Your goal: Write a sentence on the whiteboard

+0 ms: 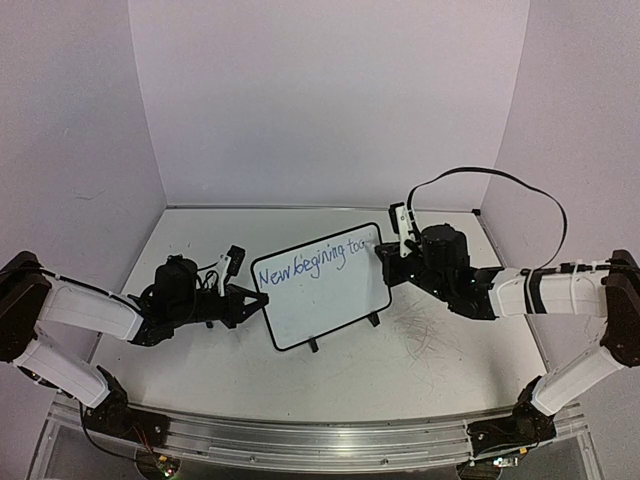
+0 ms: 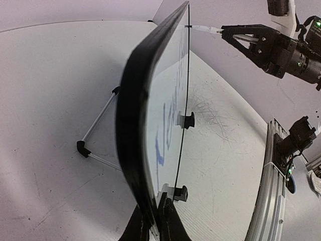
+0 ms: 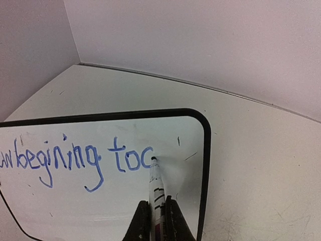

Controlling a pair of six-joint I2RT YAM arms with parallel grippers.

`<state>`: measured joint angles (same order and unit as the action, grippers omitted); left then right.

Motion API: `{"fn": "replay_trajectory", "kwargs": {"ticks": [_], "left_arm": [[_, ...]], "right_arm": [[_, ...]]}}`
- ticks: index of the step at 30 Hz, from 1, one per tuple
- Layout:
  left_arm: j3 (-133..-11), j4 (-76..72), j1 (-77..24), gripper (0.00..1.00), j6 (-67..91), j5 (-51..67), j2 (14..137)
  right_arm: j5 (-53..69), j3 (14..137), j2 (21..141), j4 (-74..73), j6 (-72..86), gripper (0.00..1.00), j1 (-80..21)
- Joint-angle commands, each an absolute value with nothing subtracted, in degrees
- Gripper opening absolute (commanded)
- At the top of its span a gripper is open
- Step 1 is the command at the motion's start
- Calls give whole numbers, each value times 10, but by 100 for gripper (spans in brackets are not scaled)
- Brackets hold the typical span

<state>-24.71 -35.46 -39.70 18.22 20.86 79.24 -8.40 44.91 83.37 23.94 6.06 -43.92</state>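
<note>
The whiteboard (image 1: 322, 300) stands tilted on the table's middle, and in the left wrist view I see it edge-on by its black frame (image 2: 134, 125). My left gripper (image 1: 258, 300) (image 2: 156, 215) is shut on the board's left edge. The sentence (image 1: 312, 258) (image 3: 75, 158), in blue, reads "New begining toc" and slants upward. My right gripper (image 1: 388, 255) (image 3: 156, 205) is shut on a white marker (image 3: 156, 183). The marker's tip touches the board just right of the last "c", near the top right corner.
The board's wire stand (image 2: 98, 123) and black feet (image 2: 187, 120) rest on the table. Grey scribble marks (image 1: 425, 320) cover the table right of the board. An aluminium rail (image 1: 320, 440) runs along the near edge, and walls enclose the back and sides.
</note>
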Motion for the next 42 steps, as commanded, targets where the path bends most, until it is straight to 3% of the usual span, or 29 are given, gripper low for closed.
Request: {"fn": "replay_trajectory", "kwargs": {"ticks": [1, 42], "left_arm": [[-243, -316, -392, 0, 155, 163, 786], [-241, -314, -392, 0, 156, 160, 785]], "right_arm": [[-99, 486, 846, 263, 58, 0, -438], [-91, 435, 825, 231, 71, 0, -438]]}}
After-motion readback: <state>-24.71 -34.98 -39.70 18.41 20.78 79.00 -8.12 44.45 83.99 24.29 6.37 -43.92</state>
